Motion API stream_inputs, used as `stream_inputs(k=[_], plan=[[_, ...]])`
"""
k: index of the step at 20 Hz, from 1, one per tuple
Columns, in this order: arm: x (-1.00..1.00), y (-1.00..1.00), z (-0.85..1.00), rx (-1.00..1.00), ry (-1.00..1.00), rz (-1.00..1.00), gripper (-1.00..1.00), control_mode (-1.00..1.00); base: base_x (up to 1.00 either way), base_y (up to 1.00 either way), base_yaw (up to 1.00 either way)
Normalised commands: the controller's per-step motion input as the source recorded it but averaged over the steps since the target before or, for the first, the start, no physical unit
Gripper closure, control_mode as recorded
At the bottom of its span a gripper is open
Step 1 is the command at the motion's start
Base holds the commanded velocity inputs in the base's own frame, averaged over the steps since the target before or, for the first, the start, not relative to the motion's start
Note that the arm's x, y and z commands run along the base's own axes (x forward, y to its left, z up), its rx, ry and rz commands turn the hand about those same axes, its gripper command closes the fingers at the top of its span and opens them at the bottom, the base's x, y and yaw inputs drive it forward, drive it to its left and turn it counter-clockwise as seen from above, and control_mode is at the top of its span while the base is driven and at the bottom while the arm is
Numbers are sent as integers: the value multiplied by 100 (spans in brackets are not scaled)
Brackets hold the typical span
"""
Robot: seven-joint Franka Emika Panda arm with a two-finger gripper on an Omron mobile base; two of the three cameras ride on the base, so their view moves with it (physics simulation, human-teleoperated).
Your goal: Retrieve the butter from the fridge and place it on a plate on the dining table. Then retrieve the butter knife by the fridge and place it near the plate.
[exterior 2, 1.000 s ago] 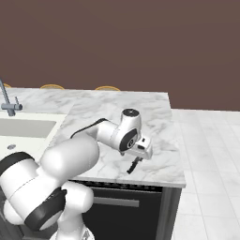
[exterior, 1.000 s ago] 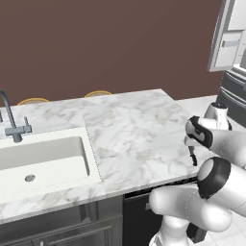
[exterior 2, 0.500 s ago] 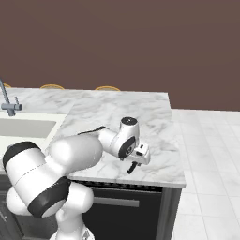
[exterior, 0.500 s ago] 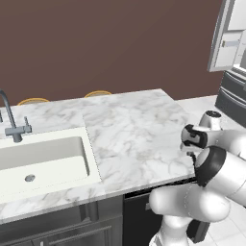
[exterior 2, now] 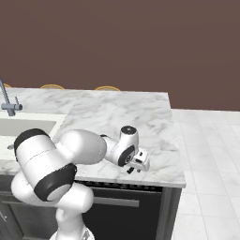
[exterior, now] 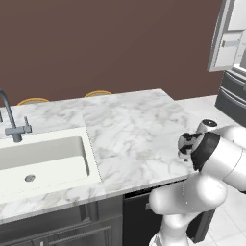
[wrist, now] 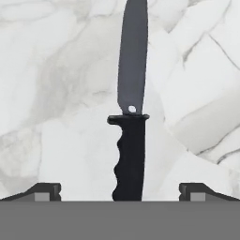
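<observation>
Hand view: spread gripper (wrist: 120, 191) straddles the slim black butter knife (wrist: 131, 112), blade toward twelve o'clock; ungrasped, so delivery apparently remains.

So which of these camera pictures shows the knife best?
The hand view: the butter knife lies flat on the marble, blade and black handle centred between the open gripper's fingertips. In the right base view the hand covers that spot; the left base view shows just the arm there.

A: What's diff vs a sec ago?
B: Arm folded lower; gripper (exterior 2: 136, 167) dropped toward the marble surface (exterior 2: 117, 112) near its front right edge.
A: And the butter knife (wrist: 131, 117)?
B: Now lying betw. the wide-apart fingers (wrist: 47, 191), handle toward them, blade pointing away.
</observation>
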Motion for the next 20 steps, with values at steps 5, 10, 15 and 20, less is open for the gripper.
stream_inputs(k=[5, 10, 15, 20], plan=[[23, -7, -25, 0, 0, 0, -100, -100, 0, 0, 0], [18, -18, -31, 0, 0, 0, -100, -100, 0, 0, 0], [11, -11, -33, 0, 0, 0, -100, -100, 0, 0, 0], [8, 0, -19, 1, 0, 0, -100, -100, 0, 0, 0]])
